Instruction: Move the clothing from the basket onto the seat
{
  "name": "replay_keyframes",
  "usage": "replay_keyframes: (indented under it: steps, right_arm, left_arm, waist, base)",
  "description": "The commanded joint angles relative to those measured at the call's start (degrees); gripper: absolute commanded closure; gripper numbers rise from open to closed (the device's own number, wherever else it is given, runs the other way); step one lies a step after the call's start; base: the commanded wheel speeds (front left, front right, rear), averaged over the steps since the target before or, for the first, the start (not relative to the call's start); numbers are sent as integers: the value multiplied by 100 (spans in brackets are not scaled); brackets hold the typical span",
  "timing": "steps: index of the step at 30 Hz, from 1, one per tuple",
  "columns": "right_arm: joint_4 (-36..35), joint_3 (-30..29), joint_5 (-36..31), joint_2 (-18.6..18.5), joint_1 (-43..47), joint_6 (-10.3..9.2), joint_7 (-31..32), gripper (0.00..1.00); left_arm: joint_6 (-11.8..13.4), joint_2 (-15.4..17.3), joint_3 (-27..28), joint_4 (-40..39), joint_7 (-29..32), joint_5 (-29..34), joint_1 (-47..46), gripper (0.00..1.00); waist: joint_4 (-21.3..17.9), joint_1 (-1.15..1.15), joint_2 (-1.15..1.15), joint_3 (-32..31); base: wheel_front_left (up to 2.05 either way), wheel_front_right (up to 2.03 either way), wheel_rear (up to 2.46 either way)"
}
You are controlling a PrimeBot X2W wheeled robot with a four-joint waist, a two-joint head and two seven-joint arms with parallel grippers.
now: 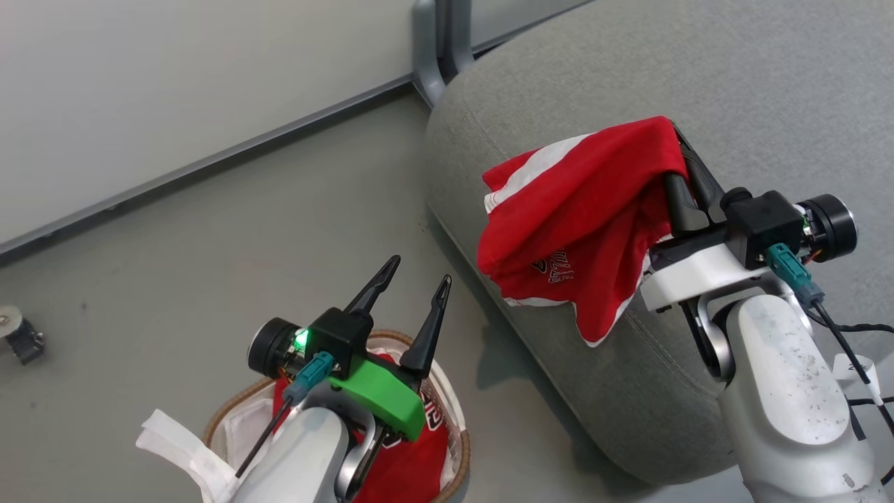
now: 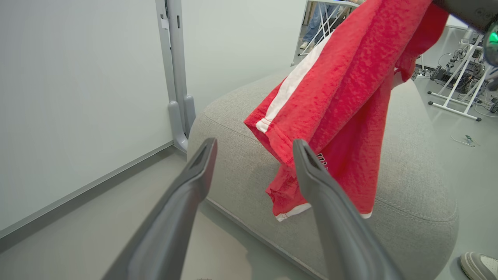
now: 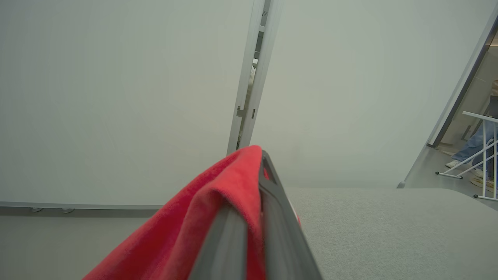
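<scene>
- Red fabric, a jersey (image 1: 580,209) with a white panel, is seen in the head view clamped between the fingers of the right gripper (image 1: 677,140) and held up over the rounded edge of the grey sofa (image 1: 733,70); its lower folds hang across the sofa's side, and whether they touch the upholstery cannot be told
- In the same view the left gripper (image 1: 421,269) is held above the basket (image 1: 461,436), its fingers spread apart with nothing between them; a second jersey (image 1: 412,468), also red, lies inside the basket, and a white strip on the left arm sticks out past the basket's left rim
- The basket is stood on the grey floor (image 1: 209,230) just beside the sofa, with a pale wall panel (image 1: 140,70) and a grey post (image 1: 433,49) beyond
- In the left wrist view the two dark fingers are seen wide apart and empty; past them the held jersey hangs from the upper right down over the sofa's near edge, a white stripe running along it and a white hem at its bottom; a shoe (image 2: 480,264) is seen on the floor at the lower right corner
- In the right wrist view the two fingers are pressed close together with red cloth pinched between them and folded over the left one; the sofa's flat top lies below and to the right, and a person's legs (image 3: 472,146) in jeans are seen at the far right
</scene>
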Motion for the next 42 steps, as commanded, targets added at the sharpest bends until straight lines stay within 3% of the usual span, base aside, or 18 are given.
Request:
replay_keyframes:
  steps: [1,10,18,24,30,34,38,42]
  right_arm:
    - [-51,-18,60,-3,-87,-8,-28,100]
    - [-50,-134,63,-3,-157,-8,-28,100]
    - [370,-658,-172,-92,-863,-8,-28,100]
    - [647,-848,-303,-631,-1850,-8,-27,100]
    - [1060,-1149,-519,-1610,-2934,-8,-28,100]
    - [1377,-1470,-668,-2069,-3328,-8,-21,100]
    - [1652,-1809,-790,-2322,-3262,-8,-20,100]
    - [1999,-2149,-892,-2266,-3013,-8,-17,100]
  left_arm:
    - [-15,79,-30,25,-5,-14,-130,0]
    - [-15,193,-243,31,-5,-5,-376,0]
    - [-16,176,-469,-152,-5,3,-637,0]
    - [-16,166,-536,-343,-5,40,-827,0]
    - [-16,146,-646,-504,-5,98,-974,0]
    - [-16,151,-664,-628,-4,158,-980,0]
    - [-16,157,-722,-739,-5,196,-956,0]
    - [-16,191,-688,-764,-5,226,-935,0]
  waist:
    - [-507,0,0,508]
    - [-501,0,0,869]
    - [2,0,0,1276]
    - [495,0,0,1636]
    - [1023,0,0,1983]
    - [1278,0,0,2152]
    - [1509,0,0,2274]
    - [1609,0,0,2402]
  base:
    - [0,0,0]
    - [0,0,0]
    - [0,0,0]
    - [0,0,0]
    - [0,0,0]
    - [0,0,0]
    - [0,0,0]
    - [0,0,0]
